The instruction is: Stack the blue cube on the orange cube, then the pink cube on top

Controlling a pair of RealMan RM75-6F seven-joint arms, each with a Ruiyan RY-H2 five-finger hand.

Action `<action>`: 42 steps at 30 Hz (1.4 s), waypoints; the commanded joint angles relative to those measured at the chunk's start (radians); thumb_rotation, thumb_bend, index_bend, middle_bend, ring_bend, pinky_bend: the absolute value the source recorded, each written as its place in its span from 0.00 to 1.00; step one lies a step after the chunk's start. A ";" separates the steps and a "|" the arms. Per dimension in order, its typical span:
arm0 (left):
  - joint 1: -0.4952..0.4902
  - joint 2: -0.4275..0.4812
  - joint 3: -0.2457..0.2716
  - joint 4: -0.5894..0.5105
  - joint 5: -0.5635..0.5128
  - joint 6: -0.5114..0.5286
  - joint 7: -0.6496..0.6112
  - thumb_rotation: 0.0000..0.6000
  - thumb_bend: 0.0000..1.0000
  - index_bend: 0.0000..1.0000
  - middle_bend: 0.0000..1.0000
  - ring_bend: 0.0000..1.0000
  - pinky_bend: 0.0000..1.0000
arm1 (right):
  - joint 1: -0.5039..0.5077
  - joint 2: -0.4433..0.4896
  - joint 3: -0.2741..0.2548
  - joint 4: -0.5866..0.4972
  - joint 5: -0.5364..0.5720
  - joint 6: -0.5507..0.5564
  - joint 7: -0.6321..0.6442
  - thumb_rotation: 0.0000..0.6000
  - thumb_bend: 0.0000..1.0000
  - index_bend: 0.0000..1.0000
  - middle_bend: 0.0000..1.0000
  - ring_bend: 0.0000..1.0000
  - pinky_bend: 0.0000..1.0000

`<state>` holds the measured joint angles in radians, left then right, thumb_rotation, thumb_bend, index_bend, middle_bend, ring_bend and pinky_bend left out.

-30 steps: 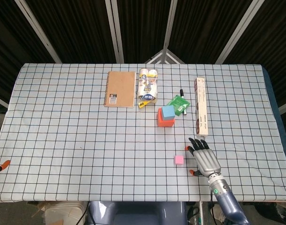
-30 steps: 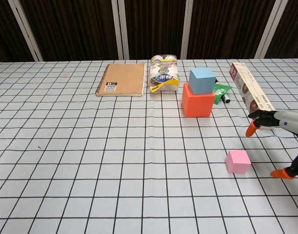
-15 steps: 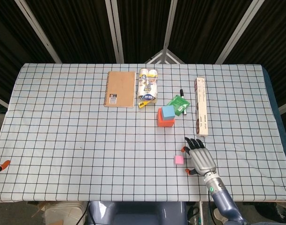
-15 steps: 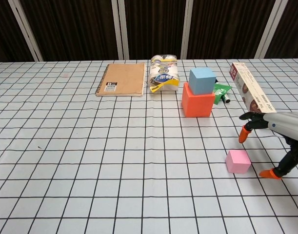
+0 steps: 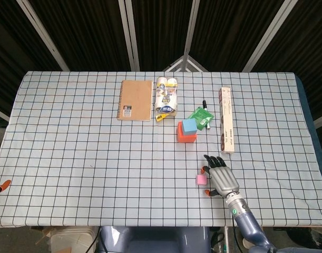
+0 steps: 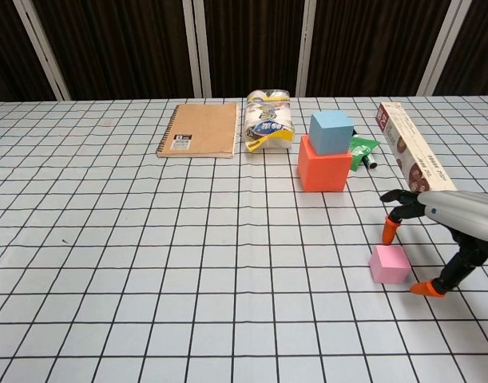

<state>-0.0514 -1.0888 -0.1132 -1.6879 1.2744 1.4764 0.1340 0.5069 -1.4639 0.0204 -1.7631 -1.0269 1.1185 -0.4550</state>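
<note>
The blue cube [image 5: 189, 125] [image 6: 331, 132] sits on top of the orange cube [image 5: 182, 137] [image 6: 323, 169] in the middle of the table. The small pink cube [image 5: 201, 179] [image 6: 389, 264] lies on the cloth nearer the front edge. My right hand [image 5: 221, 176] [image 6: 443, 223] hovers just right of the pink cube, open, with an orange-tipped finger behind the cube and the thumb at its front right. In neither view does it clearly touch the cube. My left hand is out of sight but for an orange-tipped finger.
A brown notebook [image 5: 135, 99], a roll pack [image 5: 166, 96], a green packet [image 5: 201, 117] with a marker [image 5: 205, 106], and a long box [image 5: 226, 119] lie behind and to either side of the stack. An orange-tipped finger of my left hand pokes in at the left edge.
My right hand has slid left across the table toward the pink cube, until its fingers came to flank the cube. The cubes have not moved.
</note>
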 commanded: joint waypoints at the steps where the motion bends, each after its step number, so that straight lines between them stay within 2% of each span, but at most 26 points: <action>1: 0.000 0.000 0.001 0.000 0.002 0.000 0.001 1.00 0.13 0.08 0.00 0.00 0.00 | -0.001 -0.006 0.004 0.004 -0.004 -0.001 0.004 1.00 0.28 0.40 0.00 0.00 0.00; 9: 0.002 0.000 -0.001 0.001 0.001 0.005 -0.003 1.00 0.13 0.08 0.00 0.00 0.00 | 0.001 -0.028 0.018 0.020 -0.004 -0.005 0.008 1.00 0.33 0.43 0.00 0.00 0.00; 24: 0.000 0.000 -0.002 0.003 -0.003 0.001 -0.003 1.00 0.13 0.08 0.00 0.00 0.00 | 0.014 -0.066 0.040 0.046 0.008 -0.023 0.003 1.00 0.36 0.46 0.00 0.00 0.00; 35: 0.000 0.000 -0.002 0.003 -0.003 0.001 -0.002 1.00 0.13 0.08 0.00 0.00 0.00 | 0.010 -0.046 0.043 0.032 0.009 -0.020 0.002 1.00 0.36 0.47 0.00 0.00 0.00; 42: -0.001 0.000 0.000 0.001 0.000 -0.001 -0.002 1.00 0.13 0.08 0.00 0.00 0.00 | 0.017 0.001 0.056 -0.030 0.000 0.008 -0.044 1.00 0.36 0.47 0.00 0.00 0.00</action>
<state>-0.0522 -1.0886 -0.1134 -1.6864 1.2740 1.4753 0.1323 0.5192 -1.4780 0.0681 -1.7750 -1.0262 1.1167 -0.4827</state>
